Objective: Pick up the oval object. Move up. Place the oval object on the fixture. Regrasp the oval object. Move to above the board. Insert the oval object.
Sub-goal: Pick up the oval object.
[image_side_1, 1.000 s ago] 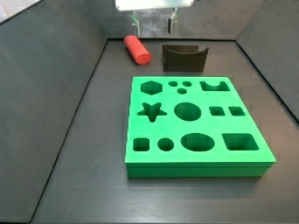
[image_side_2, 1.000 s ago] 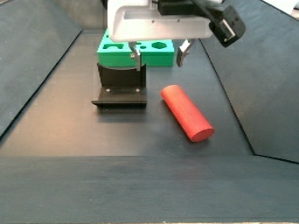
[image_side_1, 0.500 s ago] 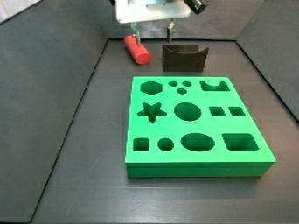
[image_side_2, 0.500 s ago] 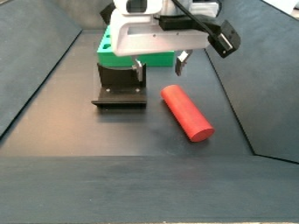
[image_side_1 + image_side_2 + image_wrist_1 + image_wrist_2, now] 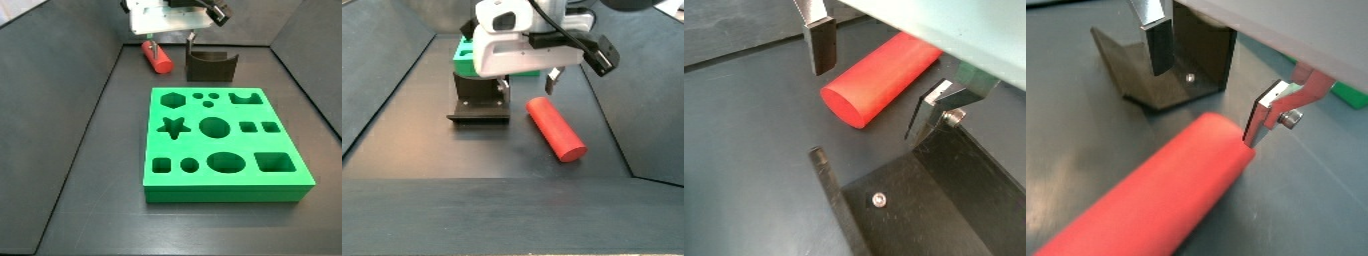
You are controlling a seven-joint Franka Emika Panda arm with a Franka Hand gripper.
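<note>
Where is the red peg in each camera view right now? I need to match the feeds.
Wrist view: red peg between the open gripper fingers.
Wrist view: peg in the foreground.
Side view: peg left of the fixture.
Side view: peg right of it.
Shared landmark: the fixture.

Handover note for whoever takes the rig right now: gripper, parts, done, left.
Gripper: open, holding nothing, low over the far end of the oval object, fingers either side of it, not closed.
Oval object: lying flat on the floor beside the fixture, apart from it.
Board: on the floor, holes free in a side view.
Done: approach only.
Left: grasp, lift, place on fixture, regrasp, move above board, insert.
</note>
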